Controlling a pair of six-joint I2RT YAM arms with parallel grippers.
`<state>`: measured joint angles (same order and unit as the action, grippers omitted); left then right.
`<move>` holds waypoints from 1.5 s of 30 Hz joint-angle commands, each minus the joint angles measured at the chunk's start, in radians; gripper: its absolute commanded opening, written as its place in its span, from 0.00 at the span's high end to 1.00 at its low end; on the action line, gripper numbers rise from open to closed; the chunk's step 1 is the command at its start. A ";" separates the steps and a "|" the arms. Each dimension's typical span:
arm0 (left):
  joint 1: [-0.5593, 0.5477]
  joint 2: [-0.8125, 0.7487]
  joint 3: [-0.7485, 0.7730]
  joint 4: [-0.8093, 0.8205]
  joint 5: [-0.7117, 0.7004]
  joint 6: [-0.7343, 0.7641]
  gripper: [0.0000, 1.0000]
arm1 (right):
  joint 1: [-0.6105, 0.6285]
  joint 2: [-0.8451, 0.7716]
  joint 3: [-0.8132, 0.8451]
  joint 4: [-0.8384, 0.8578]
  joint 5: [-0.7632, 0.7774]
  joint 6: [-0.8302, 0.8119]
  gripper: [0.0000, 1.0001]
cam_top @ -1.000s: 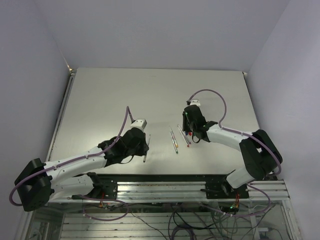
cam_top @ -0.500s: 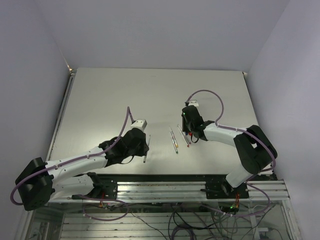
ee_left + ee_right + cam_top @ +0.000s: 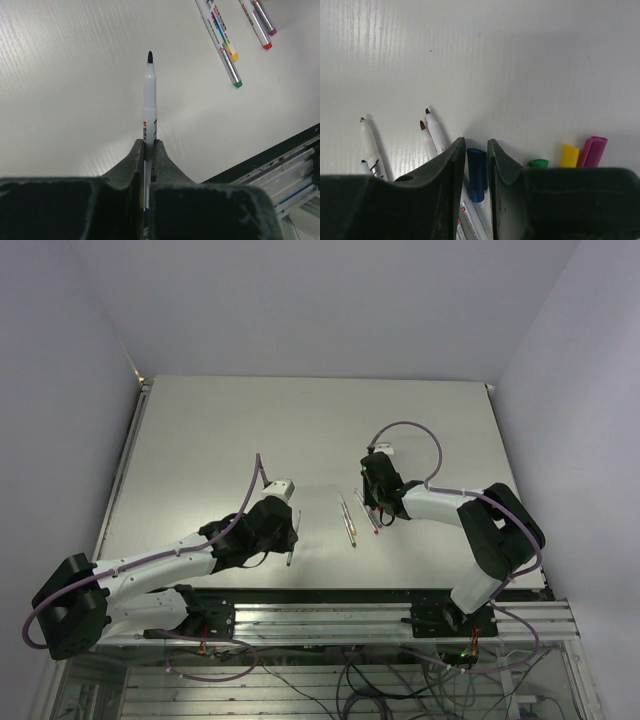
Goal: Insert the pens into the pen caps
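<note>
My left gripper is shut on a pale pen with a dark blue tip, held off the table; it also shows in the top view. Several more pens lie on the table between the arms. My right gripper is low over the caps and open, with its jaws on either side of the dark blue cap and a narrow gap each side. Green, yellow and magenta caps lie to its right. The red cap is mostly hidden.
Pen tips poke out left of my right fingers, and another pen lies further left. The table's near edge and metal rail run close behind my left gripper. In the top view my right gripper mostly hides the caps.
My right gripper has shifted a little to the left, toward the pens. My left arm has barely moved and still holds its pen.
</note>
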<state>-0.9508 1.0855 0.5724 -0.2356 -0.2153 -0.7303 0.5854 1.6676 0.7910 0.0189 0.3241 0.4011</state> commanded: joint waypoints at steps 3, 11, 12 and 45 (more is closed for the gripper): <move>-0.008 0.002 -0.006 0.024 -0.010 -0.005 0.93 | 0.007 -0.004 0.000 0.022 0.001 0.007 0.75; -0.007 0.004 0.001 0.021 -0.017 0.002 0.93 | 0.007 -0.035 -0.048 -0.018 0.004 0.041 0.75; -0.008 0.005 0.003 0.020 -0.018 0.004 0.93 | 0.007 -0.037 -0.055 -0.021 0.001 0.043 0.75; -0.008 0.038 0.042 0.073 -0.028 0.044 0.93 | 0.017 -0.075 0.166 -0.135 0.102 -0.025 1.00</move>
<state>-0.9512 1.1168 0.5751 -0.2276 -0.2241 -0.7090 0.5968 1.6596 0.8719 -0.1005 0.3687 0.4374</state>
